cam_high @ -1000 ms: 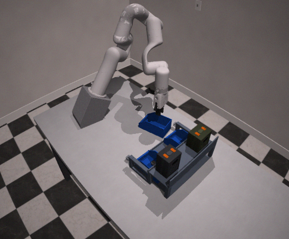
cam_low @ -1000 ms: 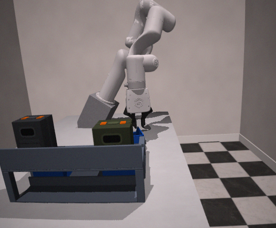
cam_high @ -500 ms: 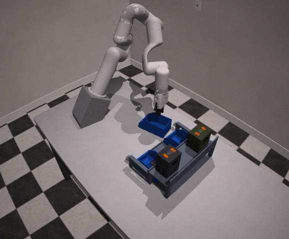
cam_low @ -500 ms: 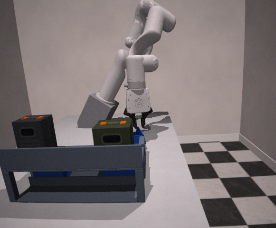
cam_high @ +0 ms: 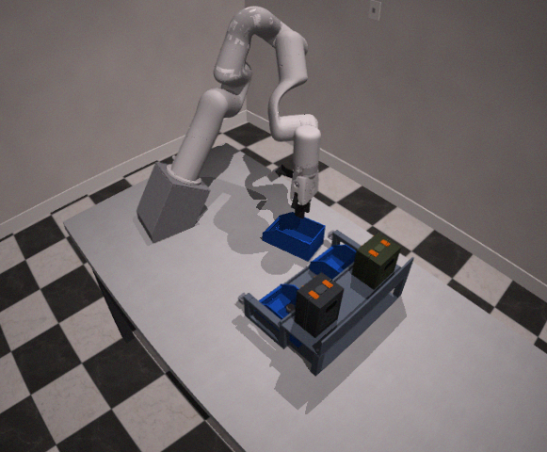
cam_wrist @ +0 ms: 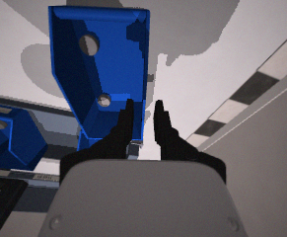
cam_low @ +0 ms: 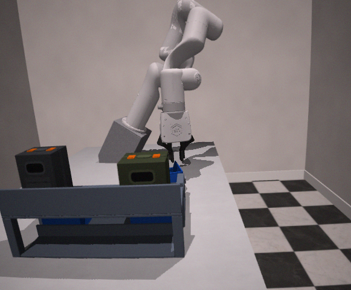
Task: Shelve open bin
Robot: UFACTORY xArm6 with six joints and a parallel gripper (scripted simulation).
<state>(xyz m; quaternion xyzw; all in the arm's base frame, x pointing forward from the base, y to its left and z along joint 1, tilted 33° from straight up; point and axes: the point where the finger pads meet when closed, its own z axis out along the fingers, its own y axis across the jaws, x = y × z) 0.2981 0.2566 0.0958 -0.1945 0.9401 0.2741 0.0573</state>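
The blue open bin stands level on the table beside the shelf. Two round parts lie in it. My gripper is partly open and points down at the bin's far long wall in the top view. In the wrist view that wall's rim runs between the fingertips, one on the inner side, one outside; contact is not visible. On the shelf, two blue bins stand with a free place between them.
A dark grey box and an olive box stand on the shelf's upper board behind the bins. Upright end panels close the shelf's sides. The table edge lies beyond the gripper's side.
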